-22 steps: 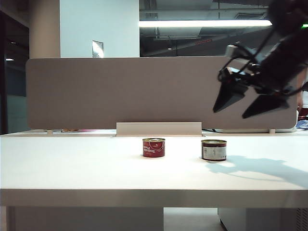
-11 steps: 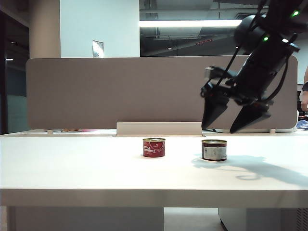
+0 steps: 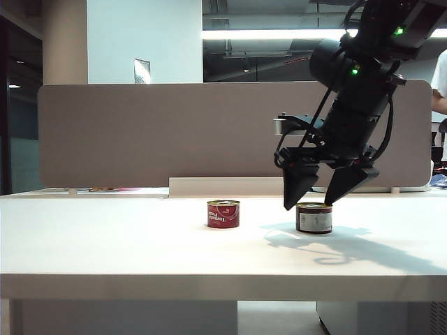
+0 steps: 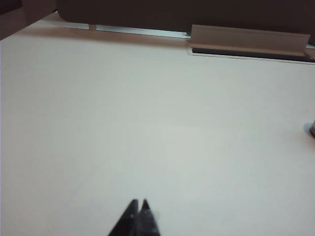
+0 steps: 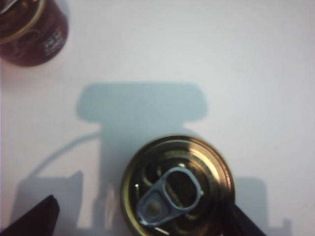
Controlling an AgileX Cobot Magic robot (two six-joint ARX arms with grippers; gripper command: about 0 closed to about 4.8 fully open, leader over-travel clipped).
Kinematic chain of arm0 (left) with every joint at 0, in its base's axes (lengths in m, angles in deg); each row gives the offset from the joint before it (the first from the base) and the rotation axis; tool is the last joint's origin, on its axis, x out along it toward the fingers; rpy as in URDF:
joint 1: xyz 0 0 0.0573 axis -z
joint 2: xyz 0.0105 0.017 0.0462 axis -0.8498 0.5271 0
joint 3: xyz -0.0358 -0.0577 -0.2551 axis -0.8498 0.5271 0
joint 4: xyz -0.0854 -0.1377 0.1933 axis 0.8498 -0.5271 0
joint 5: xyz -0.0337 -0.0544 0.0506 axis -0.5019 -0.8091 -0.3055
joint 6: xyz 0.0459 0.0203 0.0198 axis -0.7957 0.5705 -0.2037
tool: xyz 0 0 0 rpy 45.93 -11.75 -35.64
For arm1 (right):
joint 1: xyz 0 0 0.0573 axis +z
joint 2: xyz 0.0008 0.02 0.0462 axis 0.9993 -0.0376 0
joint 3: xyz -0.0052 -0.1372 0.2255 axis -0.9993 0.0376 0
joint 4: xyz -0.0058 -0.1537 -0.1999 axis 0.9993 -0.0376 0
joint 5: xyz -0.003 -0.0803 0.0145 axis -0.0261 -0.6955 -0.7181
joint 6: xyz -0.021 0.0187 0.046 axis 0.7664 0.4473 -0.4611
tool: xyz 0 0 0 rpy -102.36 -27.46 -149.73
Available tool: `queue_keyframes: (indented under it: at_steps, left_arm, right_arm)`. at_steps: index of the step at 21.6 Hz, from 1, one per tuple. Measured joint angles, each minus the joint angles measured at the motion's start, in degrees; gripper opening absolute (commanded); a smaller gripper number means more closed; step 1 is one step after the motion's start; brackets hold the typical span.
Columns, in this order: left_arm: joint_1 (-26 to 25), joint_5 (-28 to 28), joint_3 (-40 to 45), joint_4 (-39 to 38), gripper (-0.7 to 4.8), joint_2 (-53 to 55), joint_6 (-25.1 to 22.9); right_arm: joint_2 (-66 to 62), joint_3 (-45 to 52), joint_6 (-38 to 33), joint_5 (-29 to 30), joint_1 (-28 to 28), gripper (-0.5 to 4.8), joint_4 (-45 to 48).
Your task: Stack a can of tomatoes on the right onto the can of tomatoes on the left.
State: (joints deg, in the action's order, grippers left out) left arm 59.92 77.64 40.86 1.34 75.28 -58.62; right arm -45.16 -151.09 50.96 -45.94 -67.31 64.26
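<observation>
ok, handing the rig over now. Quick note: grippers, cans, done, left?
Right gripper: open, fingertips straddling the top of the right can, not closed on it.
Left gripper: shut, over bare table, away from both cans.
Left can: upright mid-table, apart from the right can, nothing on top.
Done: approach to the right can.
Left: lower, grasp, lift, carry over and set it on the left can.

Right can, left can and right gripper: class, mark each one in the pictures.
right can (image 3: pixel 313 219): exterior view, label side.
left can (image 3: pixel 223 215): exterior view, red label.
right gripper (image 3: pixel 320 200): exterior view, between the open fingertips, above the right can.
</observation>
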Motion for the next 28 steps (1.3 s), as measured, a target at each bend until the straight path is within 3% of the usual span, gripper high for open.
queue_keyframes:
  at_steps: [28]
  left_arm:
    - [0.00,0.00,-0.02,0.46,-0.06,0.00,0.00]
  right_arm:
    - [-1.55,-2.93,0.09,-1.53,-2.21,4.79,-0.26]
